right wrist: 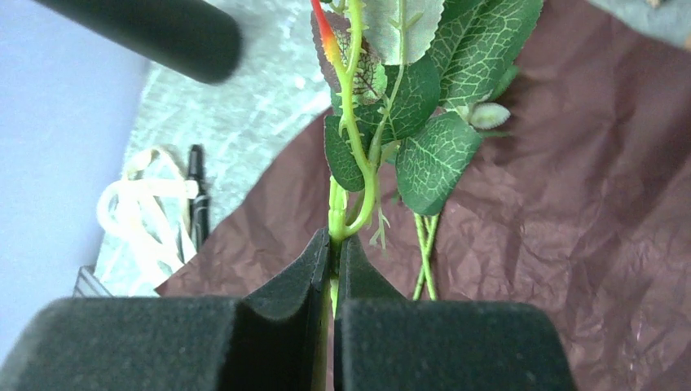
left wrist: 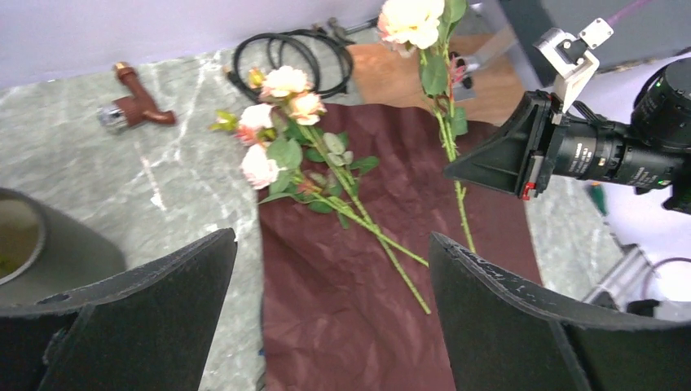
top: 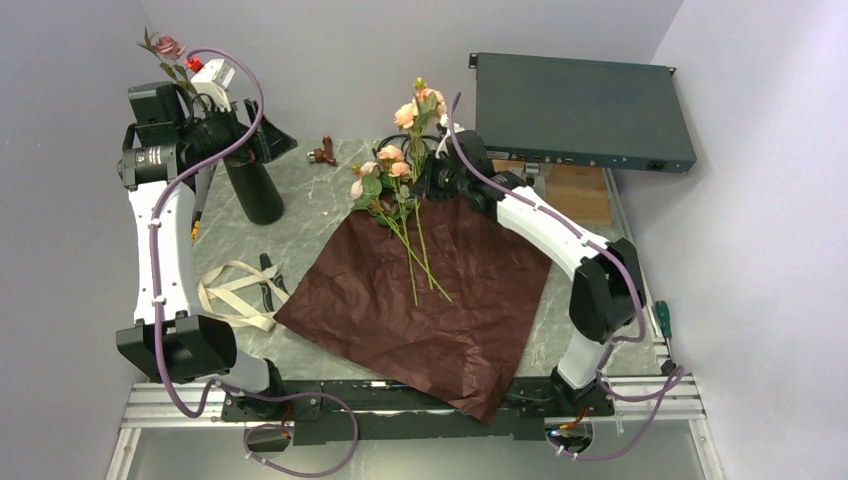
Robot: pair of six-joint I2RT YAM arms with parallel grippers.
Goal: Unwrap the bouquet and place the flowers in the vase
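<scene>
The dark maroon paper (top: 430, 300) of the bouquet lies spread open on the table. Several pink and peach flowers (top: 385, 175) lie at its far edge, with their stems (left wrist: 383, 240) across it. My right gripper (right wrist: 336, 244) is shut on the green stem (right wrist: 354, 147) of a peach rose (top: 415, 105) and holds it upright above the paper. The black vase (top: 255, 190) stands at the far left. A mauve rose (top: 168, 46) rises above it, its stem hidden behind my left wrist. My left gripper (left wrist: 330, 236) hangs open and empty beside the vase rim (left wrist: 24, 236).
The beige ribbon (top: 235, 295) and a black tool (top: 270, 280) lie left of the paper. Near the back edge are a brown fitting (top: 322, 153) and a coiled black cable (left wrist: 293, 57). A dark flat box (top: 580, 110) sits at the back right. A screwdriver (top: 662, 320) lies at the right edge.
</scene>
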